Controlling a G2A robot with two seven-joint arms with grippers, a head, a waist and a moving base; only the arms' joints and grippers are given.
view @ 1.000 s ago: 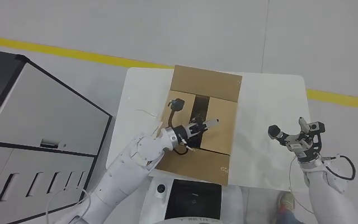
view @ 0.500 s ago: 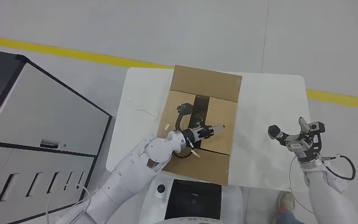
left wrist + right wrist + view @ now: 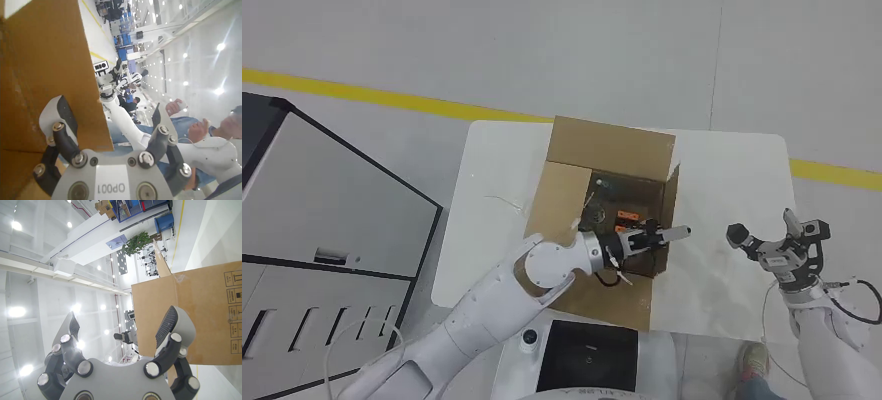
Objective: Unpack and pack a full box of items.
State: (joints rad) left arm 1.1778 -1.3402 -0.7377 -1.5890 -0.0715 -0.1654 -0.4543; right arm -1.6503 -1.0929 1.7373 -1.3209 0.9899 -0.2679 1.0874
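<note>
The brown cardboard box stands mid-table with its top flaps open except the left one. Inside it, several items show, one green, one orange. My left gripper is over the box's right side, open. The right flap stands between its fingers, its edge in the gap. My right gripper hangs open over the table to the right of the box, holding nothing. From there the box's side wall is seen past my right gripper.
The white table has bare surface to the right and left of the box. A thin white strip lies on the left part. A grey cabinet stands beyond the table's left edge.
My left arm swept rightward across the box top. The right one of the two closed top flaps swung up and the contents now show. My right gripper barely shifted.
</note>
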